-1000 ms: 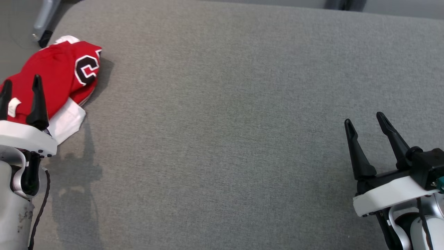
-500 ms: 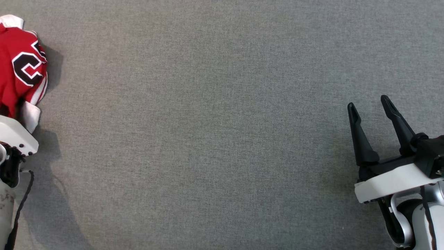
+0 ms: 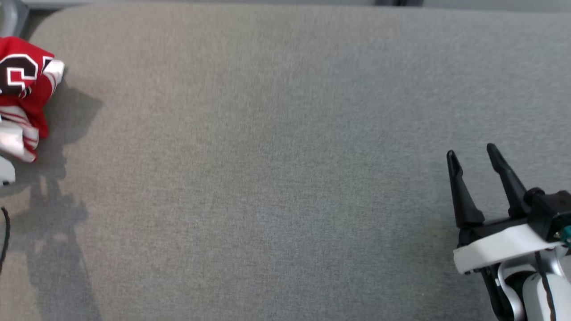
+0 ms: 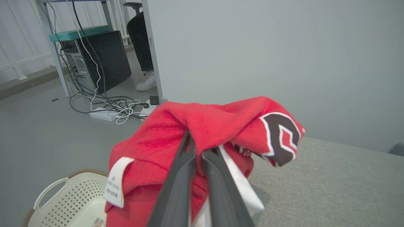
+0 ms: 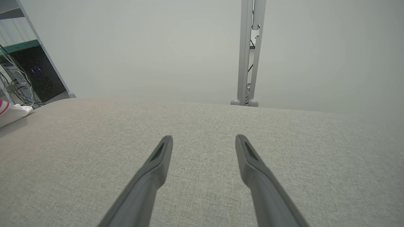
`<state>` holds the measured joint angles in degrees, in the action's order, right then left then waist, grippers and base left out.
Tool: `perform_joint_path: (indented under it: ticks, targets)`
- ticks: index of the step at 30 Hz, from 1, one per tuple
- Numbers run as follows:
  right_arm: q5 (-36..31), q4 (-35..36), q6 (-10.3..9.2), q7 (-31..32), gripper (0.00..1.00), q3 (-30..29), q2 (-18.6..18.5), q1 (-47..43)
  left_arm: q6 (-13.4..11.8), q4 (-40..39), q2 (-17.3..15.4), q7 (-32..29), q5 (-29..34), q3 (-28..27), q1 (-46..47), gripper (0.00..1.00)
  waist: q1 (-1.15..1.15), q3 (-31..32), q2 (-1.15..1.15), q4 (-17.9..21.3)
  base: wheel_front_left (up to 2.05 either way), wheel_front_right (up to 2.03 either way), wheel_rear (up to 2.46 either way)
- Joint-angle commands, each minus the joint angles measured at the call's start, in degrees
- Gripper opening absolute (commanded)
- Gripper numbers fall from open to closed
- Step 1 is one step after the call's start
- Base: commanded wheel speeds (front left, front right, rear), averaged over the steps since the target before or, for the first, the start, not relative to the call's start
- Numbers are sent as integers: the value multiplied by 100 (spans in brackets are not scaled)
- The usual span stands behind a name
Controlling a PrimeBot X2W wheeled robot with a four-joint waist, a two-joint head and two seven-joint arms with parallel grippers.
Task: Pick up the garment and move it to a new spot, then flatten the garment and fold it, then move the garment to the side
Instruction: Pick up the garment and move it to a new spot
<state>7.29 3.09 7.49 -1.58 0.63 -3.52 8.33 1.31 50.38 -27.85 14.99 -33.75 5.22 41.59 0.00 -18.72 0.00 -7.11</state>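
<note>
The garment point(image 3: 24, 93) is a red jersey with a black and white letter and white trim, bunched at the far left edge of the grey surface point(image 3: 276, 169) in the head view. In the left wrist view the garment point(image 4: 221, 126) drapes over my left gripper point(image 4: 199, 149), whose two fingers are shut on a fold of the red cloth, lifting it off the surface. My right gripper point(image 3: 473, 156) stands open at the lower right, well away from the garment; the right wrist view shows my right gripper point(image 5: 203, 140) with only the grey cloth between its fingers.
A cream perforated laundry basket point(image 4: 63, 198) stands on the floor below the left gripper. Past the surface's edge are a computer tower point(image 4: 98, 60), loose cables point(image 4: 110, 107), a person's leg and white shoe point(image 4: 146, 83), and a metal post point(image 5: 249, 53).
My left gripper has shut on the garment and lifted it; the jersey now hangs rather than lying in a heap. The head camera has shifted. My right gripper stays open.
</note>
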Motion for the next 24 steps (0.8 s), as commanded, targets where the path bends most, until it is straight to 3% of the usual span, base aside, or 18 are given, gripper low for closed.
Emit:
perform_joint_path:
  ticks: [1,9,20,24]
  targets:
    - [47,-12,0,-47,100,-11,-7,-75,-45,-89,-1,21,44,-38,-169,0,0,313,0,112,0,0,0]
    - [217,-420,0,-214,100,79,40,-465,-497,-2126,204,25,297,-441,-2089,0,0,1217,0,393,0,0,0]
    - [332,-564,0,-240,100,56,49,-875,-1379,-4888,453,-672,450,-280,-4399,0,0,1916,0,710,0,0,0]
    - [367,-508,0,-218,100,51,49,-945,-1523,-5497,522,-938,502,-105,-4729,0,0,1948,0,816,0,0,0]
